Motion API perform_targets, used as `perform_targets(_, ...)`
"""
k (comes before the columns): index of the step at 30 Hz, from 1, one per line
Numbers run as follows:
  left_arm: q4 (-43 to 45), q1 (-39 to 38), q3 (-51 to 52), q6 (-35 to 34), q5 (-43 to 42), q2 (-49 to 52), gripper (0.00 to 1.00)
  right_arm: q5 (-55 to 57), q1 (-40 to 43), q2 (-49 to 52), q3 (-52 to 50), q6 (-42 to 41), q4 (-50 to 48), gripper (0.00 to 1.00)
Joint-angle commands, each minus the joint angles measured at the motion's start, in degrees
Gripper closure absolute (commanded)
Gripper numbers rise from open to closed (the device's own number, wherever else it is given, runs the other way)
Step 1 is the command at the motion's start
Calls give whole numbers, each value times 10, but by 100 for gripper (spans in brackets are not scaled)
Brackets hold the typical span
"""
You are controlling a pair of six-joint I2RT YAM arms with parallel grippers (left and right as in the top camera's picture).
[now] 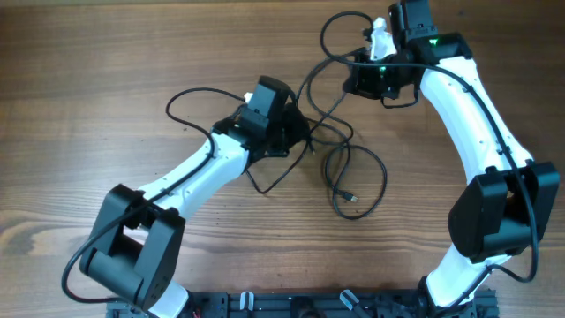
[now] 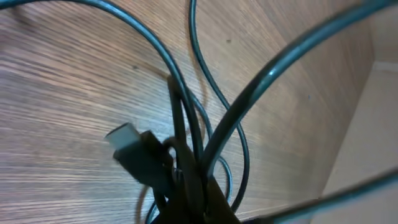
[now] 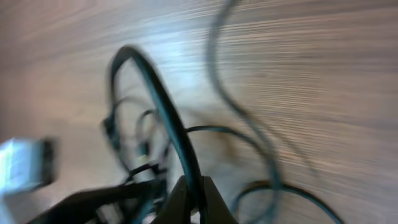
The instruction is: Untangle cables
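Thin black cables [image 1: 340, 146] lie tangled in the middle of the wooden table, with loops spreading left, right and toward the far edge. My left gripper [image 1: 296, 132] sits at the tangle's left side, shut on a bundle of the cables [image 2: 186, 155]; a plug end [image 2: 127, 140] sticks out beside its fingers. My right gripper [image 1: 357, 75] is at the far right, shut on one cable strand [image 3: 180, 149] that rises from its fingertips [image 3: 194, 199]. A white piece [image 1: 380, 37] shows on the right gripper.
The wooden table [image 1: 106, 62] fills the view. A small plug end [image 1: 351, 198] lies on a loop near the middle front. The arm bases [image 1: 309, 305] stand along the front edge.
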State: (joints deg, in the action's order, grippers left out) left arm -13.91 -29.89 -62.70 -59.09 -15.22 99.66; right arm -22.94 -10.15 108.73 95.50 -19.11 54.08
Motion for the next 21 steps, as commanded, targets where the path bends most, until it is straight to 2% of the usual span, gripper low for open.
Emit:
perform_targets(1,-44,40,-3,35,3,-43,96,196,33,-21,16,-81,-12,96)
perform_targets(8,-74,90,-3,62,5,-126,96,215,86,-21,16,-70,-11,96)
perform_targets(11,-72,106,-3,62,4,-173,96,125,97,-21,16,3,-17,96)
perform_targets(12,-72,110,-3,62,4,-192,96,58,98,-21,16,61,-20,93)
perform_targets(13,-72,112,-3,62,4,-206,96,-13,98,-21,16,119,-21,83)
perform_targets(14,-73,112,-3,62,4,-219,96,-84,97,-21,16,166,-19,66)
perform_targets(16,-77,112,-3,62,4,-237,96,-202,92,-21,16,222,-13,38)
perform_targets(17,-87,111,-3,62,2,-245,96,-248,88,-21,16,234,-11,28)
perform_targets(19,-115,110,-3,62,-1,-247,96,-283,77,-21,16,242,-12,21)
perform_targets(21,-151,110,-3,62,-4,-244,96,-286,64,-21,16,236,-12,19)
